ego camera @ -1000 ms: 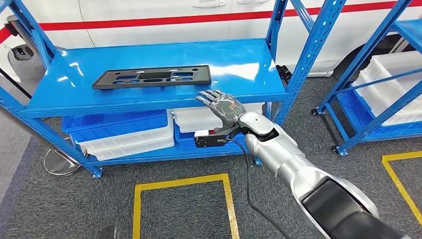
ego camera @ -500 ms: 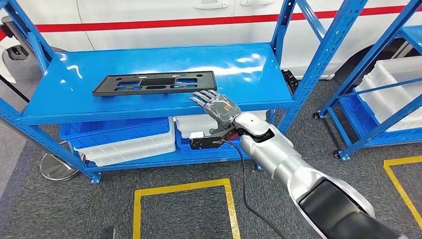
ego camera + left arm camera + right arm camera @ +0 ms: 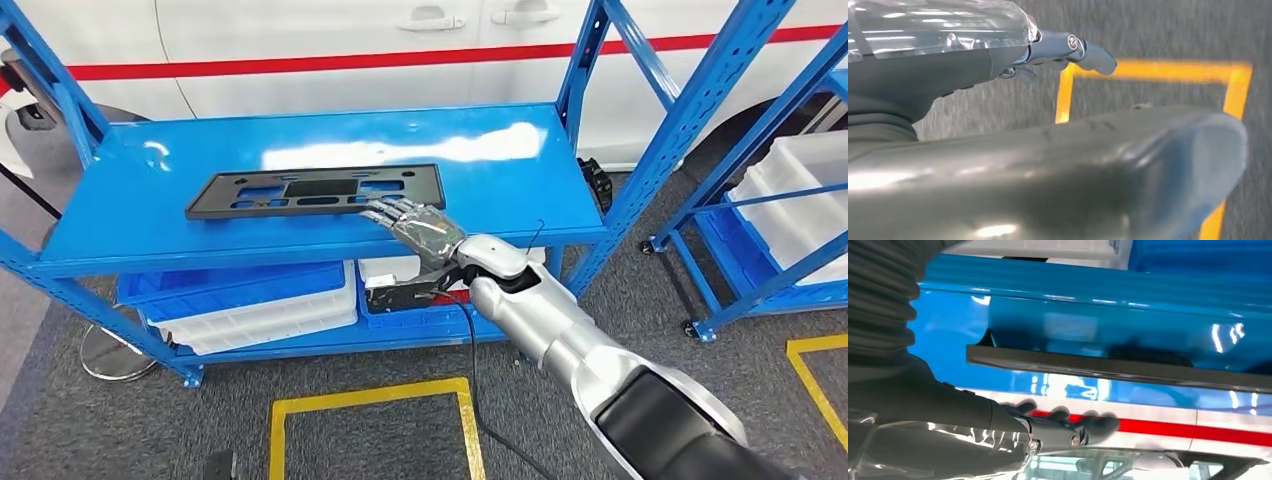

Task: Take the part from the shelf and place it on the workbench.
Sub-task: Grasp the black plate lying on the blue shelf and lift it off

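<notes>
Two bin stacks (image 3: pixel 250 300) beneath shelf (image 3: pixel 500 170) holding part (image 3: pixel 310 190).

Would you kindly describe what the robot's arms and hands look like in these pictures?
The right arm is glossy silver with rounded segments and a black band near the shoulder. A black cable hangs beside it from a black box under the wrist. The right hand is metallic grey with darker fingers. At the wrist sits a grey ribbed cover. The left hand shows grey fingers and a clear glossy shell.
</notes>
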